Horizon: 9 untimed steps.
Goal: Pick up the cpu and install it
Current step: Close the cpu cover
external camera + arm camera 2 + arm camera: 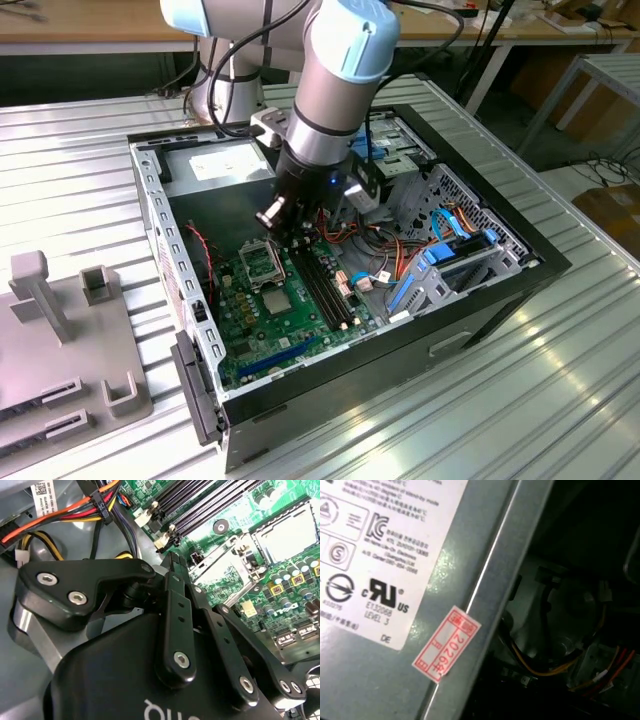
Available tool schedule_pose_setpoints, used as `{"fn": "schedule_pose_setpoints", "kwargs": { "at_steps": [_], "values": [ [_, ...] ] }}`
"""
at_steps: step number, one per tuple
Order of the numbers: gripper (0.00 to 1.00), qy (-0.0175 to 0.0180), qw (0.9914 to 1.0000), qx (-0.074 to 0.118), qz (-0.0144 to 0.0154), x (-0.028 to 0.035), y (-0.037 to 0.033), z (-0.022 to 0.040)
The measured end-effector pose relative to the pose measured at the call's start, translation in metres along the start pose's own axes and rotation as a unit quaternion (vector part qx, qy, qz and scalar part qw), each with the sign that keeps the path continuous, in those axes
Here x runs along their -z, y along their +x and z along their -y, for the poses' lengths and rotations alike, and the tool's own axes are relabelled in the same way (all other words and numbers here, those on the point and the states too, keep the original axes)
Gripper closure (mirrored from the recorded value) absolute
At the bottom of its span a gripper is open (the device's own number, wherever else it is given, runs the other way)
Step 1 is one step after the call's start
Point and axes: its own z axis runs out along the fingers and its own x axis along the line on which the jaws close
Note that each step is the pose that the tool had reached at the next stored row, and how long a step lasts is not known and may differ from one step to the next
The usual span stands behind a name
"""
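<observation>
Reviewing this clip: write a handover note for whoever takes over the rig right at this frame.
Gripper: low inside the open computer case, over the green board, beside the memory slots and close to the silver socket. It is closed and empty.
Cpu: the gripper does not carry it; cannot tell whether it sits in the socket.
Done: nothing can be confirmed.
Left: a seated cpu is not confirmed, so treat the install as open.
</observation>
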Motion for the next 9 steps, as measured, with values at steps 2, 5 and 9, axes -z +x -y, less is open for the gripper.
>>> {"fn": "schedule_pose_setpoints", "kwargs": {
  "at_steps": [2, 5, 9],
  "values": [
    [0.89, -0.0002, 0.99999, -0.004, 0.0003, -0.0007, 0.0002, -0.0001],
    [0.89, -0.0003, 0.99998, -0.007, 0.0005, -0.0021, 0.0004, 0.0000],
    [0.89, -0.0010, 0.99997, -0.007, 0.0008, -0.0040, 0.0012, -0.0003]
  ]
}}
